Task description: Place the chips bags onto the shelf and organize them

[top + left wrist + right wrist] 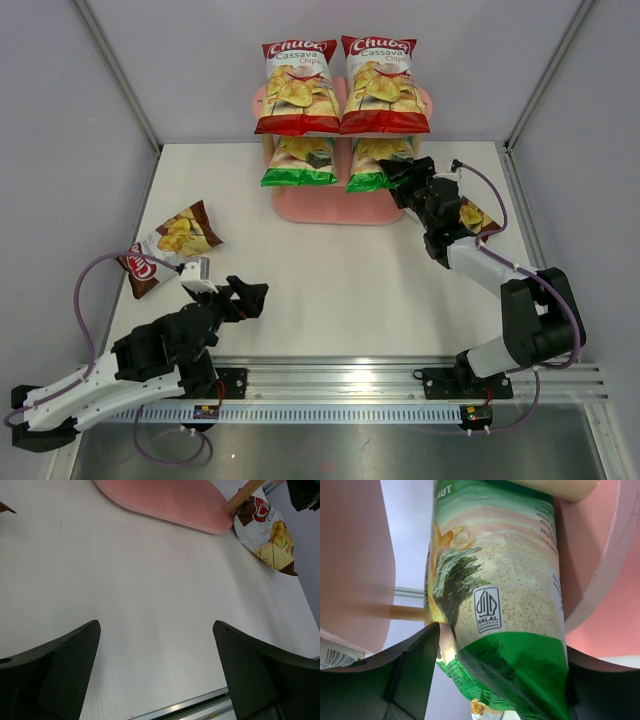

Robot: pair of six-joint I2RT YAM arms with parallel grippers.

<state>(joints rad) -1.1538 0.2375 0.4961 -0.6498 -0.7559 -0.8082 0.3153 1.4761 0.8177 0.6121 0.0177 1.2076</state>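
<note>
The pink shelf (330, 212) stands at the back. Two red chips bags (296, 88) (384, 85) stand on its top board, two green ones (300, 162) (375, 165) on the board below. My right gripper (405, 180) is at the right green bag (505, 590). Its jaws stand wide with the bag's lower end between them, touching both fingers (415, 655). One brown bag (170, 245) lies on the table at the left. Another (477, 217) lies by the shelf's right end, under my right arm. My left gripper (252, 295) hovers open and empty over bare table (156, 625).
Grey walls close in the white table on three sides. A metal rail (400, 375) with both arm bases runs along the near edge. In the left wrist view the shelf's bottom board (165, 500) and the right brown bag (267, 537) lie ahead.
</note>
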